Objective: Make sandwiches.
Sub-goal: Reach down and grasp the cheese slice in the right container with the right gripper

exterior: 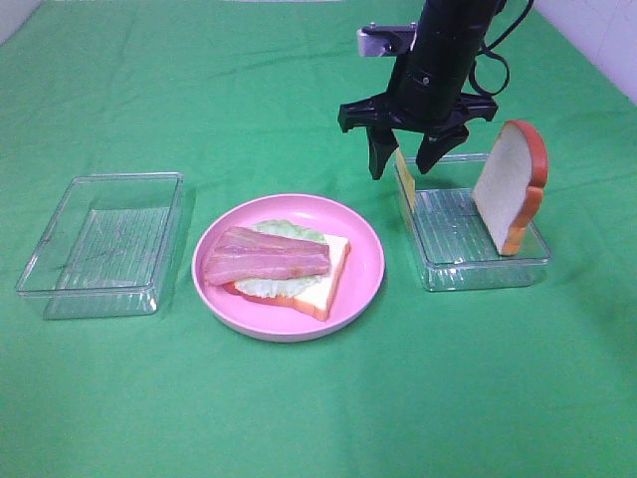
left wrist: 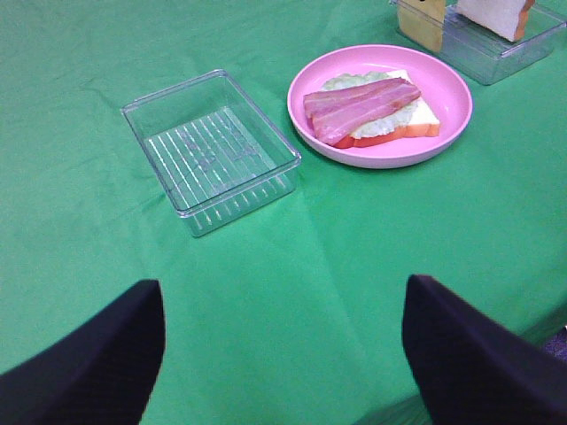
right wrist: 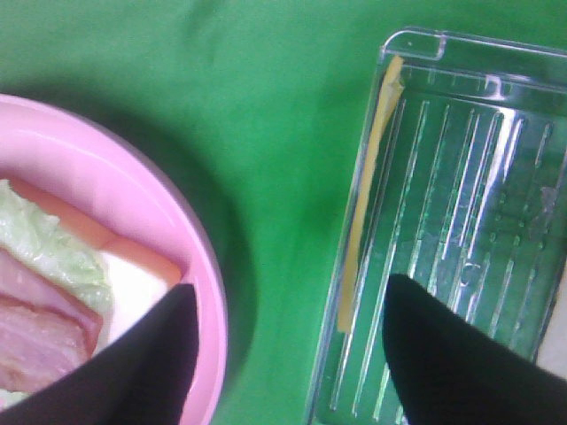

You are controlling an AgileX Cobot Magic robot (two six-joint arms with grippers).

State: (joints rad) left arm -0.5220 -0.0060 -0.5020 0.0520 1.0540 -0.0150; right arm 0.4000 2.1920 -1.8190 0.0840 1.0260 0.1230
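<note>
Cheese slice (right wrist: 368, 195): on edge inside the clear tray (exterior: 478, 271) right of the pink plate (exterior: 363, 289), against the plate-side wall, long axis along it. Directly below right gripper (exterior: 404, 167): spread, empty, nearer arm. Same tray: 1 leaning bread slice (exterior: 510, 189). On plate: bottom bread (exterior: 323, 284), lettuce (exterior: 264, 287), bacon (exterior: 264, 257). Second tray (exterior: 100, 299) left of plate: nothing inside. Left gripper (left wrist: 283, 354): spread, empty.

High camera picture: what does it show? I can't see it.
The right gripper hangs with open fingers over a yellow cheese slice standing on edge in a clear tray, where a bread slice leans. Left of it, a pink plate holds bread topped with lettuce and bacon; another clear tray lies farther left.
</note>
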